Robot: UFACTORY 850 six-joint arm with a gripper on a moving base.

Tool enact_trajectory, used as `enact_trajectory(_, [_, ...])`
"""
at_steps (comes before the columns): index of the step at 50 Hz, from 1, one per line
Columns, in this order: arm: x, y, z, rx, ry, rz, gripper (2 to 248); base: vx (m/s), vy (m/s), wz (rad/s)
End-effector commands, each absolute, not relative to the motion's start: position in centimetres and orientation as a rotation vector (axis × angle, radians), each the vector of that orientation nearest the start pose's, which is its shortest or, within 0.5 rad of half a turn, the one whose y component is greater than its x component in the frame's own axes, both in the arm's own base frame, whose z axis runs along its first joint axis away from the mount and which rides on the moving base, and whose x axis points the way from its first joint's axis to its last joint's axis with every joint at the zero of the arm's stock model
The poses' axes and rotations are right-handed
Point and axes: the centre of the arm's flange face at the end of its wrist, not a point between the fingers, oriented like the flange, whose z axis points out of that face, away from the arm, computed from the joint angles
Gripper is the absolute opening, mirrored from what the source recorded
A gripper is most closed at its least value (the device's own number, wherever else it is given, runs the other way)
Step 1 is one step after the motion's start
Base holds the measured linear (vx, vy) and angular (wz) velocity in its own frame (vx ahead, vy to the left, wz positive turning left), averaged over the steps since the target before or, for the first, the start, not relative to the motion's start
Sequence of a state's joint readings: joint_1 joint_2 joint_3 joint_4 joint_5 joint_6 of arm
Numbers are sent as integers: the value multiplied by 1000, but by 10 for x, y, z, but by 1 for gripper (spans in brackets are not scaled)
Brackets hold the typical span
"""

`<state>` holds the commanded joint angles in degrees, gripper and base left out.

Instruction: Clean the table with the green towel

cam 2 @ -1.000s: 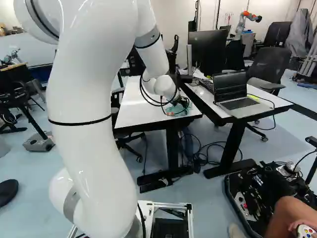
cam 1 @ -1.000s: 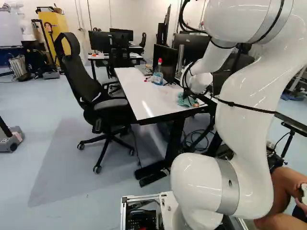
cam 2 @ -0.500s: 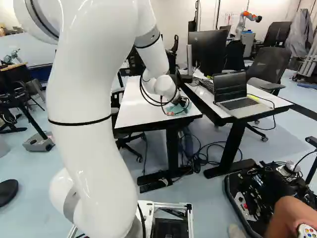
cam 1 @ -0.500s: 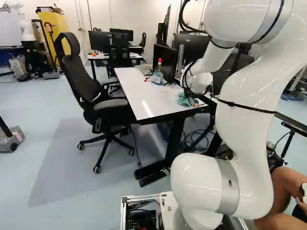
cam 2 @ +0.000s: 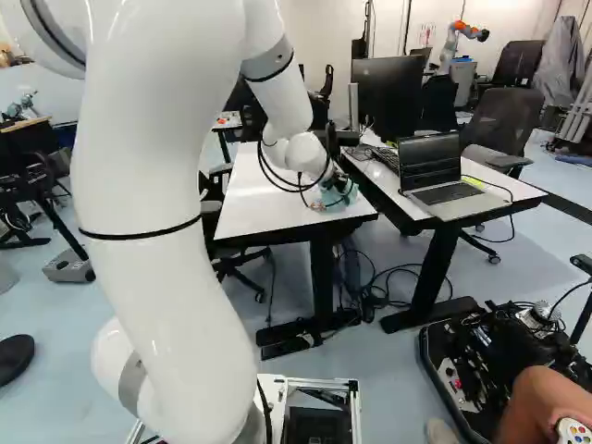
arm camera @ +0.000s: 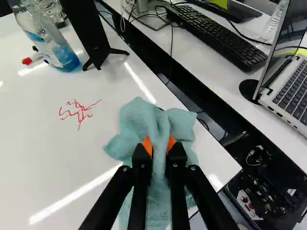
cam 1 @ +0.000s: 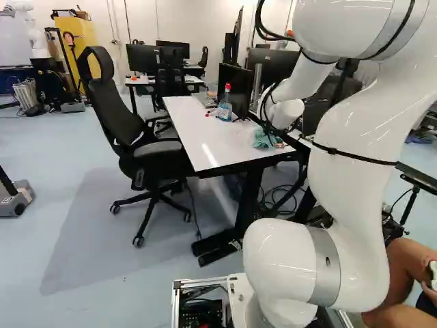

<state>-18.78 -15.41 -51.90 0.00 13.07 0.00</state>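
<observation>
My gripper (cam 1: 278, 139) is low over the near end of the white table (cam 1: 198, 133), close to its edge. The green towel (cam 1: 262, 139), bluish-green and bunched, shows beside it. In the wrist view the gripper (arm camera: 159, 145) is shut on a raised fold of the towel (arm camera: 136, 117), one orange pad on each side; the rest spreads around and under the fingers, near the table corner. Red scribbled lines (arm camera: 78, 114) mark the tabletop beside the towel. Whatever lies under the cloth is hidden.
A spray bottle (arm camera: 62, 52) and a red-capped marker (arm camera: 29, 59) stand or lie farther along the table, near a monitor stand (arm camera: 98, 48). Across a gap is a second table with a laptop (cam 2: 444, 176). An office chair (cam 1: 147, 147) is beside the table. Another robot (cam 2: 460, 37) stands far back.
The arm's upper links have shifted slightly, leftward in the right base view, and the wrist has tilted a little. The towel stays at the same table end. The base has not moved.
</observation>
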Motion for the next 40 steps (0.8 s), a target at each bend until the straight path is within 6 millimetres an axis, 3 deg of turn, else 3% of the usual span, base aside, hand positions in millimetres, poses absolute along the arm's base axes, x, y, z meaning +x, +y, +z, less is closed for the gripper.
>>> enact_trajectory(40, [532, -144, 474, -2884, 383, -1475, 49, 0, 0, 0])
